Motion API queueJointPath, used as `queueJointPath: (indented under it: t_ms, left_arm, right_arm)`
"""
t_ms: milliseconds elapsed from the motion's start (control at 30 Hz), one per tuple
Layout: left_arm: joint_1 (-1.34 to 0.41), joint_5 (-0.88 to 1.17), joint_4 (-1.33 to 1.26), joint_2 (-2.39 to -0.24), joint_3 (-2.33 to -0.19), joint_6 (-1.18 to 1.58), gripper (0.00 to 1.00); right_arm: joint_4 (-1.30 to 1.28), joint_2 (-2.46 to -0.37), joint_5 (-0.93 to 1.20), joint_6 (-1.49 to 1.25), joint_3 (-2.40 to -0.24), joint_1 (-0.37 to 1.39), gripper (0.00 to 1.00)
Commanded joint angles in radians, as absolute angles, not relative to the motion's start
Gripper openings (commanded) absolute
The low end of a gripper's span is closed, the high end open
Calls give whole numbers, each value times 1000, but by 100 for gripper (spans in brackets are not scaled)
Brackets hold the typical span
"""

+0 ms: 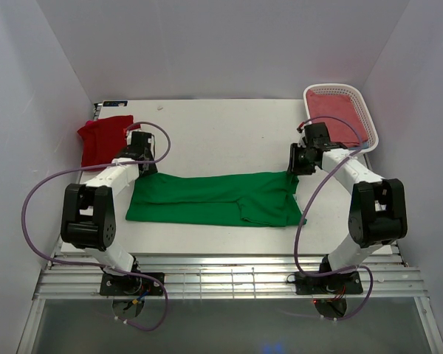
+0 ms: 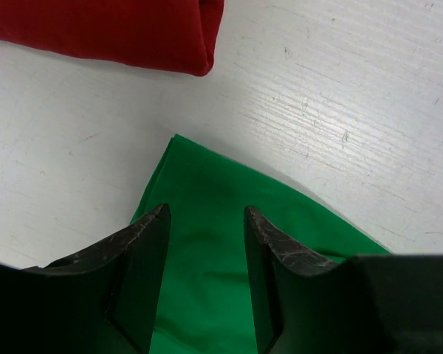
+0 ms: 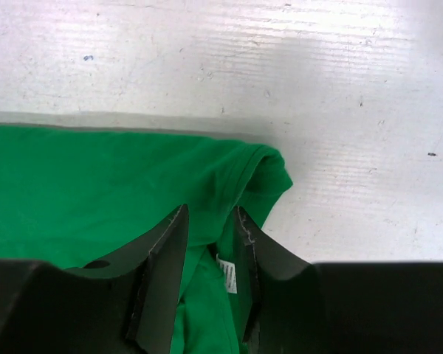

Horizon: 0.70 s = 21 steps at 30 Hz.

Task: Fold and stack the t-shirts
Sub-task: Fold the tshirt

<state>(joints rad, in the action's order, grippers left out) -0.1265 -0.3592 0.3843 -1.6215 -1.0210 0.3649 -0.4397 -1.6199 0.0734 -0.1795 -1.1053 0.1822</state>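
**The green t-shirt** (image 1: 214,199) lies flat at mid-table as a long folded band running left to right between your two arms. Its cloth is smooth and matte, with a sleeve seam showing right of centre.

**The red t-shirt** (image 1: 103,140), folded to a compact block, sits at the far left corner. It is near the green band's left end but apart from it.

**Your left gripper** (image 2: 206,214) hangs over the green shirt's far left corner. Its dark, rough-surfaced fingers are spread, and flat cloth is visible in the gap.

**Your right gripper** (image 3: 209,212) is at the far right corner, its fingers parted by a narrower gap. There the hem curls up into a small ridge, and a white label (image 3: 226,274) shows between the fingers. You cannot tell whether any finger touches the cloth.

**Surroundings.** The table (image 1: 221,133) is white painted board with a faint grain and small scuffs. Purple cables (image 1: 23,215) loop out beside each arm.

**Container.** At the far right corner stands a white plastic mesh basket (image 1: 332,87), a rounded rectangle in shape. It holds a flat reddish cloth (image 1: 336,110). The basket is just behind the right arm's wrist and apart from the green shirt.
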Motion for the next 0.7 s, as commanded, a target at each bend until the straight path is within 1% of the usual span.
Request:
queueJointPath:
  t_ms: [0, 367, 467, 533, 567, 600, 667]
  left_arm:
    - [-123, -344, 365, -1620, -1026, 373, 55]
    - [-121, -344, 365, -1640, -1025, 371, 53]
    - [-123, -345, 364, -1640, -1023, 371, 53]
    - [-123, -345, 364, -1641, -1022, 368, 53]
    - [-123, -347, 359, -1644, -1017, 367, 52]
    - [-123, -348, 359, -1649, -1014, 365, 52]
    - [-123, -354, 354, -1664, -1003, 365, 50]
  right_arm:
    - [-417, -1655, 86, -153, -1152, 172, 37]
    - [-402, -1710, 80, -130, -1163, 155, 36]
    - [-393, -1724, 89, -127, -1166, 146, 35]
    - [-391, -1733, 98, -124, -1166, 144, 30]
    - [-388, -1735, 103, -123, -1166, 141, 21]
    - [-387, -1736, 104, -121, -1166, 140, 16]
    - [-384, -1740, 109, -115, -1163, 137, 9]
